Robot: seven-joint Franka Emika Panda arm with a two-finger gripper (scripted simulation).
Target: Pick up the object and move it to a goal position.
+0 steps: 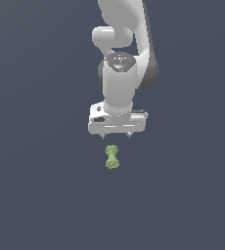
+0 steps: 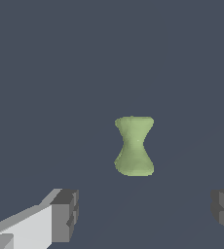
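The object (image 1: 112, 157) is a small light-green hourglass piece with a narrow waist and flared ends, lying on the dark grey floor. In the exterior view my white gripper (image 1: 116, 135) hangs just behind and above it, fingertips pointing down. The wrist view shows the object (image 2: 134, 146) lying ahead of the gap between the two fingers (image 2: 65, 215), not between them. The gripper (image 2: 145, 214) is open, its fingers spread wide with nothing held.
A plain dark grey surface (image 1: 36, 185) fills both views. The white arm (image 1: 122, 63) rises behind the gripper toward the top of the exterior view.
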